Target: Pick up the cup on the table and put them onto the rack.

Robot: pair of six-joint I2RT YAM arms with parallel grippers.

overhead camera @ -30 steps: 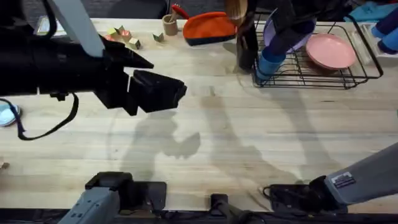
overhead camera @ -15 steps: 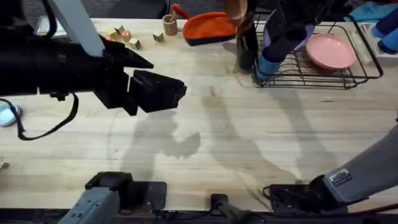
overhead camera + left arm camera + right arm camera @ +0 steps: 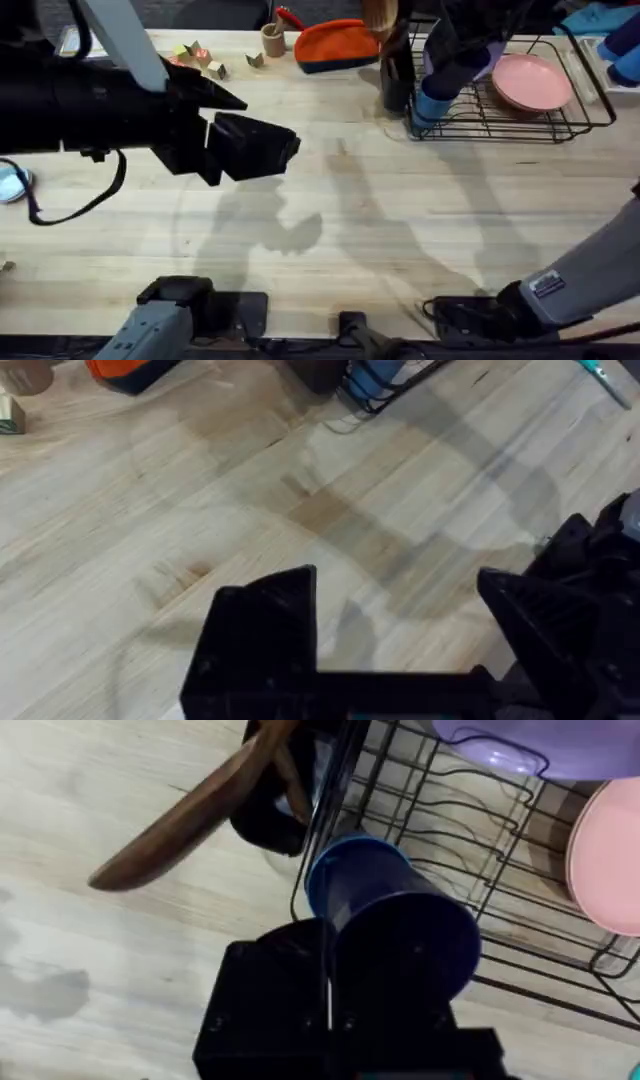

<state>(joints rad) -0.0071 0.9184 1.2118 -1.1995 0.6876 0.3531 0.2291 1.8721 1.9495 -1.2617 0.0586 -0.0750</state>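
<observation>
Barely shifted since earlier, blue cup (image 3: 385, 905) is held clamped by right gripper (image 3: 330, 1010) at rack (image 3: 520, 118) corner; should be lowered upright inside wires; left gripper (image 3: 400, 625) is spread empty.

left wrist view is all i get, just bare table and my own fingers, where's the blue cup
Observer: The blue cup is held in the right gripper, at the near left corner of the rack.
Operator: is it set down
Observer: I cannot tell. In the right wrist view its rim is right at the rack's corner wires, beside the black utensil holder.
Operator: anything in the rack already
Observer: A pink plate lies in the rack's right half, well away from the cup.
</observation>
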